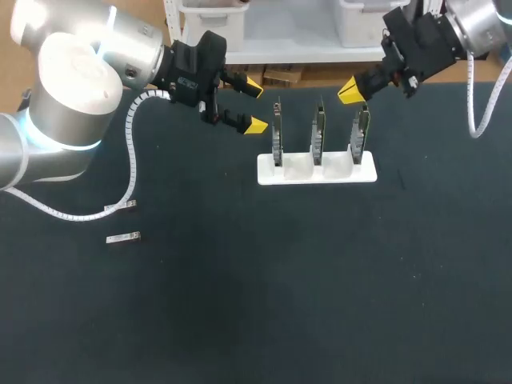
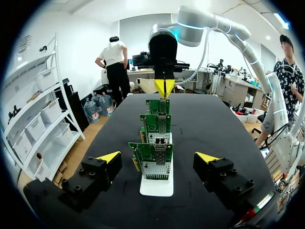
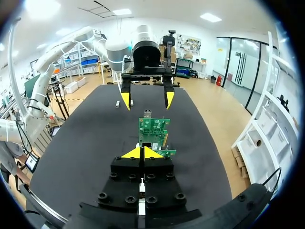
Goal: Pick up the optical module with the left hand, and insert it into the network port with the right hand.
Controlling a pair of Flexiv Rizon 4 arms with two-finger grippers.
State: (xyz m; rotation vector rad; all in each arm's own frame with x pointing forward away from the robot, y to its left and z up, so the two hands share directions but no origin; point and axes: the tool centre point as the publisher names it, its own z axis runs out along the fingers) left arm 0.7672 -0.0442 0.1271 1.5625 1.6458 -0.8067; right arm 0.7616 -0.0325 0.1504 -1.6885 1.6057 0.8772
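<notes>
1. The optical module [image 1: 124, 238] lies flat, well apart from the white stand [image 1: 336, 178], off its left end.
2. The left gripper [image 1: 255, 106], wide open and empty, hangs beside that end. The right gripper [image 1: 350, 90], tips pinched together and empty, is near the right end.
3. Risk: the thin module may slip or twist when pinched.
4. The stand holds three network cards [image 1: 319, 132] upright.

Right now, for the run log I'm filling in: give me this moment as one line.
left gripper open, facing card rack | right gripper shut, empty, at rack's far end | optical module on table, not picked
</notes>
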